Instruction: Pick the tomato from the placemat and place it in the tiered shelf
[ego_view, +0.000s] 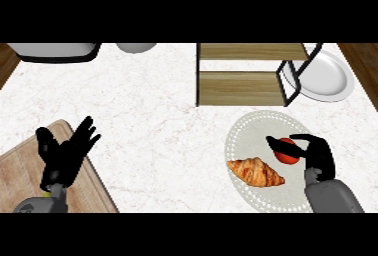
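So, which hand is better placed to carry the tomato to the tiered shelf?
Right. The right hand is curled round the tomato on the placemat, with the tiered shelf straight beyond it. The left hand rests open over the wooden board at the near left.

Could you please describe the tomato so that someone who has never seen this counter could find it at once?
On the white counter, find the round pale placemat at the right, near the tiered shelf. On it lie a golden croissant and, to its right, the tomato. It is the round red one, with the right hand curled round it.
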